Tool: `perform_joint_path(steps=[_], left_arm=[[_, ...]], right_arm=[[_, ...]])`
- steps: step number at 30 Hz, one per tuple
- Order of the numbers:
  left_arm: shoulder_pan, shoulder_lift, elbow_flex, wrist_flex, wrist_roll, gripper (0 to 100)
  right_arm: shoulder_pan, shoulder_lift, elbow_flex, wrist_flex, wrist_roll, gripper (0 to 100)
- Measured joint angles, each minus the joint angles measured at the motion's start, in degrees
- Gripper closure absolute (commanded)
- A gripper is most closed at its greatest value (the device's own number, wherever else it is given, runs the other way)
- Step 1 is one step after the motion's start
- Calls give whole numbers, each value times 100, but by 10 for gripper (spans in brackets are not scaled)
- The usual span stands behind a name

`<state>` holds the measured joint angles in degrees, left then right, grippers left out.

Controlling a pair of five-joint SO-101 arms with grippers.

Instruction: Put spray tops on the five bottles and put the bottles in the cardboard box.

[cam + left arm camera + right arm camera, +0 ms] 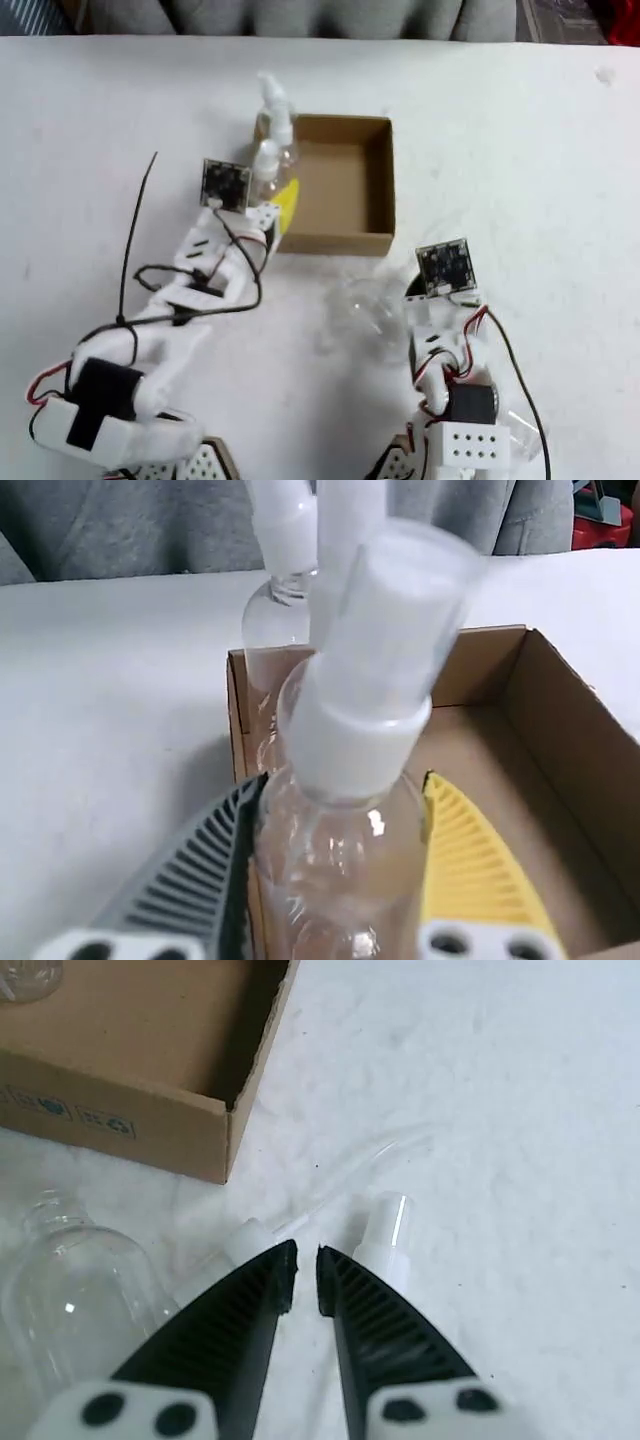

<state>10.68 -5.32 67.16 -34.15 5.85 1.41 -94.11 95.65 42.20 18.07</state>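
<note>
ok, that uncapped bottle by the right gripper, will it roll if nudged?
Probably: the bottle appears to lie on its side, round-bodied, on the table. Looks empty, thin clear plastic, so likely light and skittish. Glossy wall may slip in the right gripper.

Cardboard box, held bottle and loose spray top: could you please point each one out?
cardboard box [340, 243], high view, near wall.
held bottle [340, 860], left wrist view, clear body.
loose spray top [385, 1225], right wrist view, white head.

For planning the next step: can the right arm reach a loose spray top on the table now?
Probably yes: a spray top lies just ahead of the right gripper, with nothing between.
</note>
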Motion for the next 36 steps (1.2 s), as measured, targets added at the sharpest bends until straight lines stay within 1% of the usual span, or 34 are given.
perform_joint_path(steps=[7,9,14,17,22,36], left_arm=[[0,0,0,0,0,965],[0,0,0,0,0,908],[0,0,0,0,0,705],[-9,0,0,53,0,642],[-9,0,0,299,0,631],[-9,0,0,316,0,627]], right_arm=[[0,0,0,0,0,983],[0,0,0,0,0,983],[0,0,0,0,0,983],[0,0,0,0,0,983],[0,0,0,0,0,983],[0,0,0,0,0,983]])
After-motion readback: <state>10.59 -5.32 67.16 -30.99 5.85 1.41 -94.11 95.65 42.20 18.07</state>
